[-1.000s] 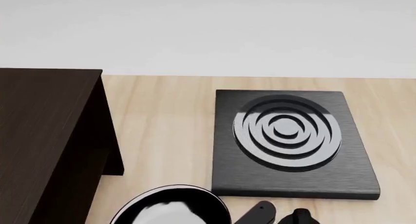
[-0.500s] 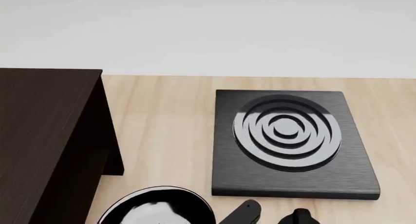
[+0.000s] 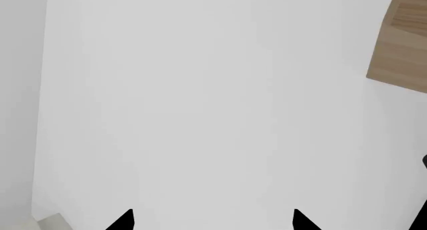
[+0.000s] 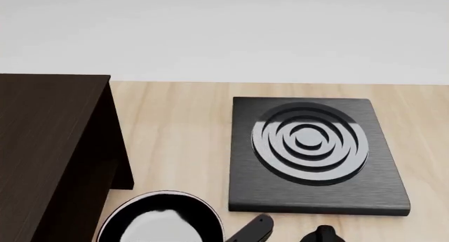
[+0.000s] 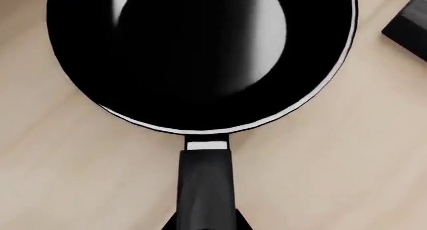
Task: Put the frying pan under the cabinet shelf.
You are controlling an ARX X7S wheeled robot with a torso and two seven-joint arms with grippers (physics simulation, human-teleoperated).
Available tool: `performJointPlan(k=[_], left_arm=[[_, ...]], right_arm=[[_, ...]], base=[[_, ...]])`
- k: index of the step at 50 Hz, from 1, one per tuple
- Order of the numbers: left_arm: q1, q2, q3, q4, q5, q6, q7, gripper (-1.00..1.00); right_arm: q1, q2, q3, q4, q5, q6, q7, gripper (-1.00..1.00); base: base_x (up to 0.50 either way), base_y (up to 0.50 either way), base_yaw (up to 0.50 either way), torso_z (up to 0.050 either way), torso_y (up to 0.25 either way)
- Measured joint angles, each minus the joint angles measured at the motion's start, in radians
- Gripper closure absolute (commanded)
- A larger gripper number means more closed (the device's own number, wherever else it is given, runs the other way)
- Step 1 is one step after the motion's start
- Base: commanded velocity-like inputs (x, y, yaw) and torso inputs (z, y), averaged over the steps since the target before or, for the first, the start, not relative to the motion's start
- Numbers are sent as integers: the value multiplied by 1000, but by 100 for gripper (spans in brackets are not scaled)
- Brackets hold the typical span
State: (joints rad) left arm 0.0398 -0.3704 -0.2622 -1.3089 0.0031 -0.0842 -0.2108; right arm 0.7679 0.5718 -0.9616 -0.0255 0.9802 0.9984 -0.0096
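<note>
The frying pan (image 4: 160,221), round and black with a thin silvery rim, lies at the near edge of the head view, just right of the dark brown cabinet shelf (image 4: 49,147). In the right wrist view the frying pan (image 5: 200,55) fills the frame on the wooden table, and its long black handle (image 5: 205,185) runs back between my right gripper's (image 5: 205,224) tips, which are shut on it. My left gripper (image 3: 212,221) is open and empty, facing a plain white surface; only its two dark tips show.
A square black burner plate (image 4: 316,152) with concentric rings lies on the table right of the pan; its corner shows in the right wrist view (image 5: 410,20). A white wall stands behind the table. A wooden corner (image 3: 400,45) shows in the left wrist view.
The pan has moved left toward the cabinet, its handle following. The cabinet and the burner plate have not moved.
</note>
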Motion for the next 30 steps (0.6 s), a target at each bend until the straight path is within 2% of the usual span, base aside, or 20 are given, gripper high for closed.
performJointPlan(k=[22,30], left_arm=[[0,0,0,0,0,0,0,-100],[0,0,0,0,0,0,0,-100]], right_arm=[[11,-66,-42,141,-72,-39,-92,100],[10,-76,-30,121,-63,-10,-67,100]], base=[[2,3,4,0,0],[1,3,5,0,0]])
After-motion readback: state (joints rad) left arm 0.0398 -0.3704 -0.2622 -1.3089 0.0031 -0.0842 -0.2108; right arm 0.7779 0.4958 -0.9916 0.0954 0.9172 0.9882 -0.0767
